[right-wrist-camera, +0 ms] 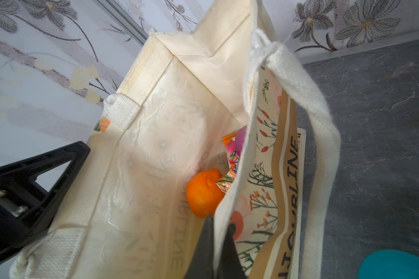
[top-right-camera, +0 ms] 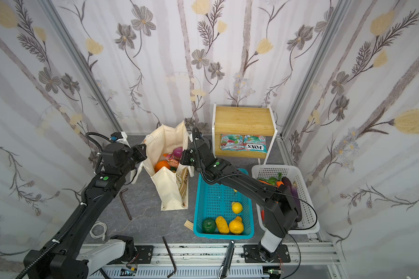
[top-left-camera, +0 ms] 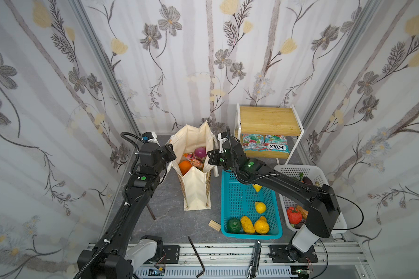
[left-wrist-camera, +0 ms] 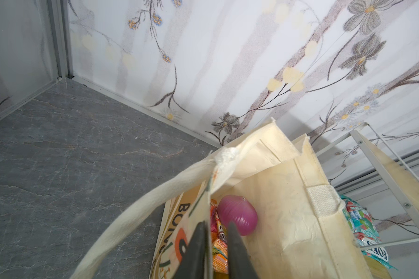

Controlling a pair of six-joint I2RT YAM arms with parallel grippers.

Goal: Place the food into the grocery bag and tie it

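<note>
Now right jaws pinch the grocery bag (right-wrist-camera: 155,145) rim, left jaws parted astride it.

cream tote (top-left-camera: 196,190) upright, open; orange (top-left-camera: 184,166), purple onion (top-left-camera: 200,152), snack packet (top-left-camera: 193,161) inside; lemon (top-left-camera: 260,207) outside.

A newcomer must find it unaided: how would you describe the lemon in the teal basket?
Right of the bag stands a teal basket. The lemon lies near its middle, behind the green ball and two bumpy yellow fruits lining the near wall. Unlike them, it is small, smooth and plain yellow.
</note>
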